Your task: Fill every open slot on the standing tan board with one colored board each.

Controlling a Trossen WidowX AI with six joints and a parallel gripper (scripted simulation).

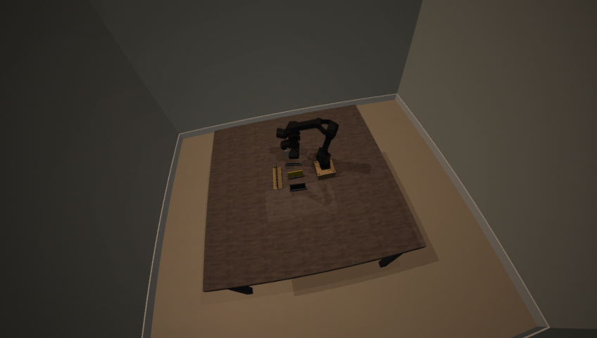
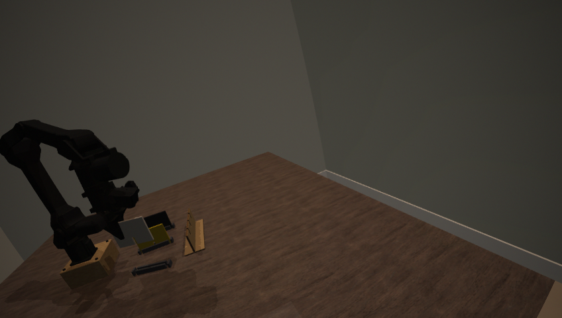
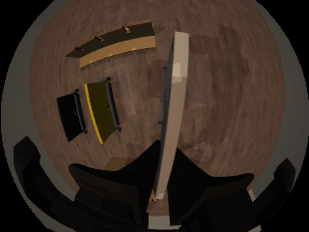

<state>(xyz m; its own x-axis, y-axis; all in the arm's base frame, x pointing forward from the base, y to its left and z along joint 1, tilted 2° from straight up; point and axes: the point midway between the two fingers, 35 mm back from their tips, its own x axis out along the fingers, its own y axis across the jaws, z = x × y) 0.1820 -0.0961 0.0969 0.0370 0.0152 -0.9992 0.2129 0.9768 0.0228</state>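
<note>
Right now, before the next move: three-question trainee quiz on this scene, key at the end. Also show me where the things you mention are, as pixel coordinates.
1. True or false: the yellow board [image 1: 295, 173] [image 2: 160, 233] [image 3: 100, 111] sits in its holder.
2. Which board does the gripper [image 2: 118, 230] [image 3: 162, 145] hold? A) black B) white C) yellow
3. Fill in: the holder nearest the exterior camera [image 1: 293, 164] [image 2: 152, 267] is ____.

Key: 1 true; 2 B; 3 empty
</note>
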